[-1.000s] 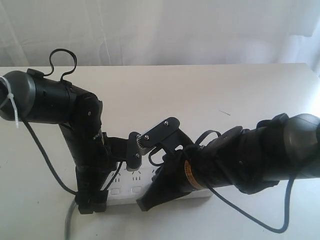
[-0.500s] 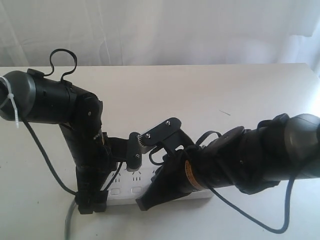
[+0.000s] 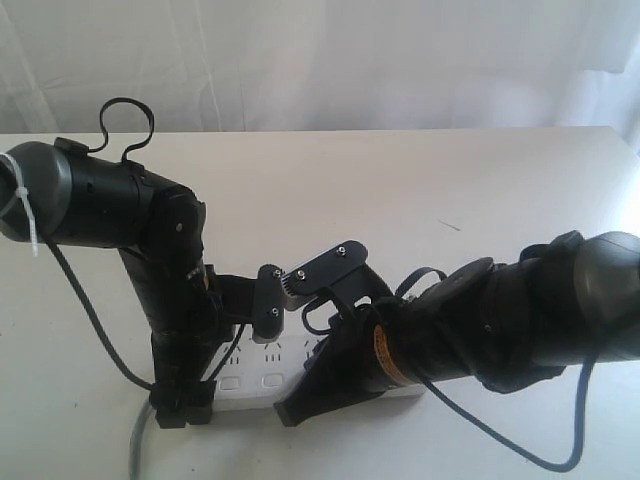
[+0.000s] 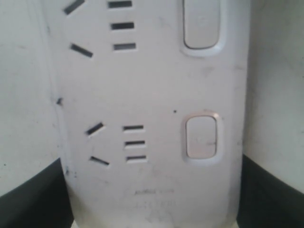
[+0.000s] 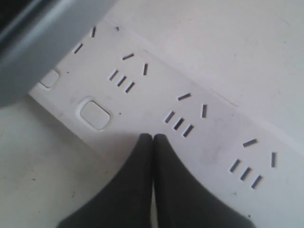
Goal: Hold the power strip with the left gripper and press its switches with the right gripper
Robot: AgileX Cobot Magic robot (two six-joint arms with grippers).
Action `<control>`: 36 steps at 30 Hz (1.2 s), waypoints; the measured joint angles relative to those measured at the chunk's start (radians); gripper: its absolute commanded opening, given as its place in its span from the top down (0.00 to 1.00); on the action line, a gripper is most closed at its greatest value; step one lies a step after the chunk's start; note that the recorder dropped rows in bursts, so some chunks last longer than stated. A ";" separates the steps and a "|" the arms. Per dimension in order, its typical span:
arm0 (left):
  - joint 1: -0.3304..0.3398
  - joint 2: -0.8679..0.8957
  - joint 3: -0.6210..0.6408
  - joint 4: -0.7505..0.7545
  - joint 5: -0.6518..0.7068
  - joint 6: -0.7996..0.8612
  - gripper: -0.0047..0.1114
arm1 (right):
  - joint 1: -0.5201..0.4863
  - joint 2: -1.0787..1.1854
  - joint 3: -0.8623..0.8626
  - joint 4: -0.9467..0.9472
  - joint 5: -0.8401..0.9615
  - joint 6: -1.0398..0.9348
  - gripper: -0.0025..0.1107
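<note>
power strip lies flat on the white table, low in the exterior view, with the grey cord leaving its left end; smooth white plastic, rounded edges, a few dark specks; left gripper straddles that end, black fingers against both long sides, spread wide and clamping it; switches are rounded rectangles in raised rims; right gripper has its jaws pressed together into one black wedge, tip on the strip's switch-side edge just beside one button; can't tell if a button sits under it
</note>
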 measured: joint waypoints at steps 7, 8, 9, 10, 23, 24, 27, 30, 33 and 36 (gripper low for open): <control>0.000 0.000 0.000 0.000 0.000 0.000 0.96 | 0.000 -0.017 0.000 0.000 -0.003 0.000 0.98; 0.000 0.000 0.000 0.000 0.000 0.000 0.96 | 0.000 -0.027 0.002 0.000 -0.003 0.000 0.98; 0.000 0.000 0.000 0.000 0.000 0.000 0.96 | 0.000 -0.042 0.004 0.000 -0.003 0.000 0.98; 0.000 0.000 0.000 0.000 0.000 0.000 0.96 | 0.000 -0.057 0.009 0.000 -0.003 0.000 0.98; 0.000 0.000 0.000 0.000 0.002 0.000 0.96 | 0.000 -0.359 0.037 -0.010 -0.008 0.000 0.98; 0.000 0.001 0.000 0.000 0.004 0.002 0.96 | 0.000 -0.364 0.037 -0.010 -0.008 0.000 0.98; 0.000 0.002 -0.002 0.000 0.009 0.004 0.96 | 0.000 -0.367 0.051 -0.012 0.003 0.000 0.98; 0.000 0.002 -0.002 -0.002 0.011 0.006 0.96 | 0.000 -0.367 0.073 -0.014 0.040 0.000 0.98; 0.000 0.003 -0.002 -0.008 0.011 0.017 0.96 | 0.000 -0.368 0.099 -0.014 0.079 0.000 0.98; 0.000 0.003 -0.002 -0.017 0.011 0.026 0.96 | 0.000 -0.368 0.114 -0.014 0.091 0.000 0.98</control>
